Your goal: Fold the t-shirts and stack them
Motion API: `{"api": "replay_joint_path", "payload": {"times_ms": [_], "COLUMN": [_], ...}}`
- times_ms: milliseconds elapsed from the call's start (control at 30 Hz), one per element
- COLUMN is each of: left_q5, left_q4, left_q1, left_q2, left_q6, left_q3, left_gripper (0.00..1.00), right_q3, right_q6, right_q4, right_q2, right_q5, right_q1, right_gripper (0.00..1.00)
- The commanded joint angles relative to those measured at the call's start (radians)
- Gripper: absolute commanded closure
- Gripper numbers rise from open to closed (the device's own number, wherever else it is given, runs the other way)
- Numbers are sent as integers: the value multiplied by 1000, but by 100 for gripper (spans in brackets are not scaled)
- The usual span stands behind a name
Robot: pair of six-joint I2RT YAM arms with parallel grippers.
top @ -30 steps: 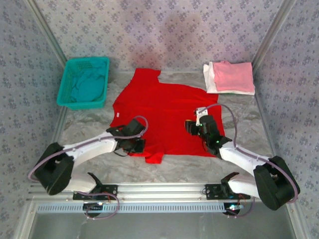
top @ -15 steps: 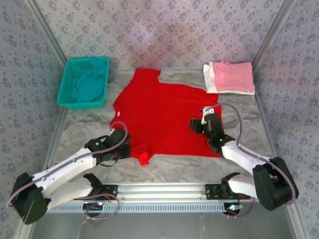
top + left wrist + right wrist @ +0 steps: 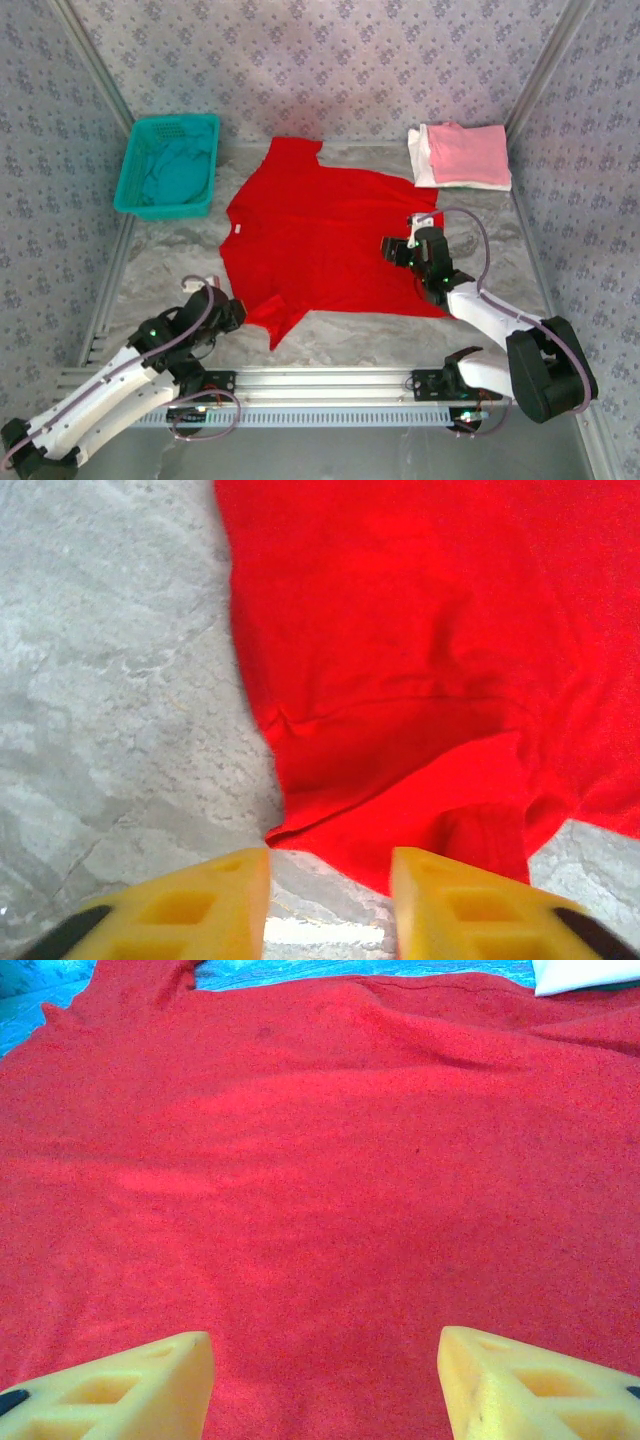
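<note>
1. The red t-shirt (image 3: 320, 235) lay spread flat in the middle of the tabletop (image 3: 165, 265). One sleeve pointed toward the top of the frame and the other toward the bottom.
2. My left tool (image 3: 236, 312) sat at the lower left, just beside that lower sleeve. In the left wrist view its yellow fingers (image 3: 200, 905) stood partly apart and gripped nothing, with the sleeve's hem just ahead of them.
3. My right tool (image 3: 393, 250) was over the shirt's right part. Its fingers (image 3: 530, 1380) were spread wide and empty above red cloth (I could not tell whether they touched it).
4. At the upper right, the pink t-shirt (image 3: 470, 150) lay folded on the folded white t-shirt (image 3: 422, 165).
5. At the upper left, the teal t-shirt (image 3: 175, 172) lay bunched inside the basket (image 3: 170, 122).
</note>
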Motion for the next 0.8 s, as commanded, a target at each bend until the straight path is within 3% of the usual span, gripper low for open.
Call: {"api": "replay_joint_path", "payload": {"times_ms": [0, 167, 333, 433, 767], "left_q5": [13, 9, -28, -31, -7], "left_q4": [63, -83, -187, -220, -166], "left_q1": [-4, -82, -170, -175, -181], "left_q2": [210, 756, 1068, 1133, 1126], "left_q6": [109, 239, 263, 226, 160], "left_q3": [132, 481, 704, 731, 649], "left_gripper": [59, 44, 46, 47, 54], "right_q3": [-9, -7, -2, -3, -3], "right_q6": [21, 23, 23, 21, 29], "right_q4": [-8, -4, -10, -12, -15], "right_q2": [-10, 0, 4, 5, 11], "right_q5": [-9, -11, -11, -11, -16], "right_q1": [-6, -8, -9, -9, -12], "right_gripper": [36, 36, 36, 36, 35]}}
